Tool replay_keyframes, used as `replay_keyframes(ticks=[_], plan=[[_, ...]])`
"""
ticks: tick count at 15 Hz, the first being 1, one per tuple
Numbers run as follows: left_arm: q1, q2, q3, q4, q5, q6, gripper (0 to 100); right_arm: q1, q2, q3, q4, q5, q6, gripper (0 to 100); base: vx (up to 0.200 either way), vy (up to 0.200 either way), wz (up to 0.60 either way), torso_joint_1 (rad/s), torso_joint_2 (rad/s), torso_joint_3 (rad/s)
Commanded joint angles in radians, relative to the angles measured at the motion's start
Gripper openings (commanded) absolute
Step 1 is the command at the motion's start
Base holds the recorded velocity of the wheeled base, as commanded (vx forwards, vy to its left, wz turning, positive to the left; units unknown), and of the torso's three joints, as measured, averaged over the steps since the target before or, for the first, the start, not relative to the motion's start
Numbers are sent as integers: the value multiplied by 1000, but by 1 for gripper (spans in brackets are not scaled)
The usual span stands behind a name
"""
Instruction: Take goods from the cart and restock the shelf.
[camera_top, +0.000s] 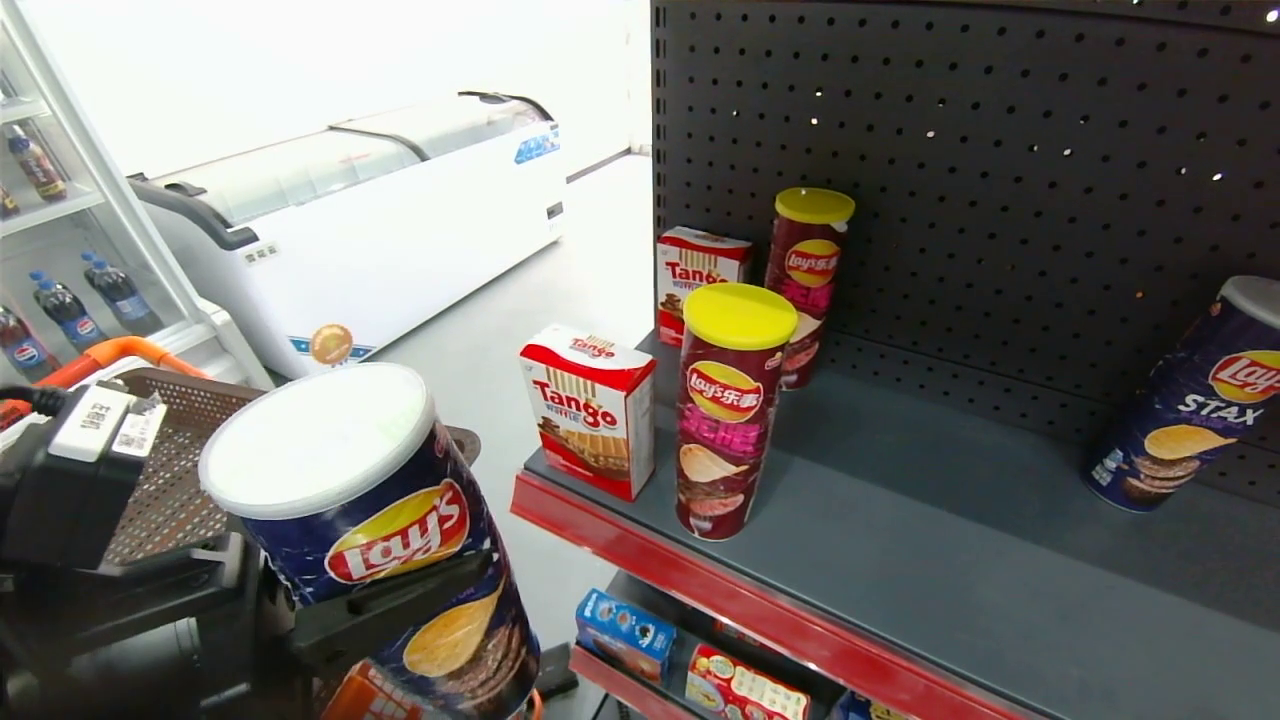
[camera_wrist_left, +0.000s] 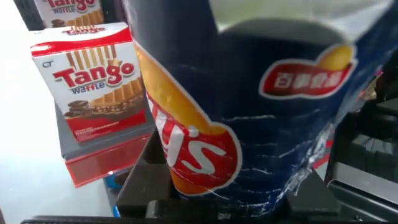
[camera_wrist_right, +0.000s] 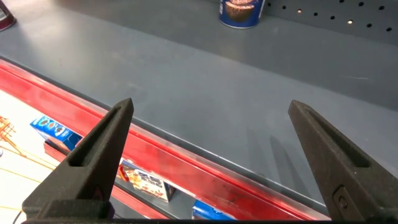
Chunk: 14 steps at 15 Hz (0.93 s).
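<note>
A dark blue chip can (camera_top: 370, 520) with a white lid stands tilted at the lower left of the head view, over the cart, with my left gripper (camera_top: 390, 605) shut on its body. The left wrist view shows the same can (camera_wrist_left: 249, 124) close up, near a red-and-white wafer box (camera_wrist_left: 93, 93) at the shelf's end. The grey shelf board (camera_top: 950, 560) has a red front edge. My right gripper (camera_wrist_right: 211, 155) is open above that edge with nothing between its fingers (camera_wrist_right: 93, 162).
On the shelf stand two wafer boxes (camera_top: 592, 410), two maroon cans with yellow lids (camera_top: 730, 410) and a blue can (camera_top: 1190, 400) leaning on the pegboard (camera_top: 1000, 150). The mesh cart (camera_top: 170, 470) is at the left, a chest freezer (camera_top: 380, 210) behind. Boxes (camera_top: 625, 630) fill the lower shelf.
</note>
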Motion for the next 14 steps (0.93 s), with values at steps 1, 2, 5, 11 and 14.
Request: replay_keyframes(ticks=[1,2,5,11,14], plan=[[-46,11,-3,7,-5,18,0,0,0,0,-1,0,-1,100,0,0,0,0,0,0],[-52,13,-5,7,-7,19,0,0,0,0,-1,0,-4,100,0,0,0,0,0,0],[-72,16,0,-1,-8,31,0,0,0,0,-1,0,-4,100,0,0,0,0,0,0],[-72,11,-10,-3,-65,33,0,0,0,0,-1,0,-4,100,0,0,-300,-2,3,2],[-75,11,-8,-3,-67,33,0,0,0,0,-1,0,-5,100,0,0,-600,7,2,2]])
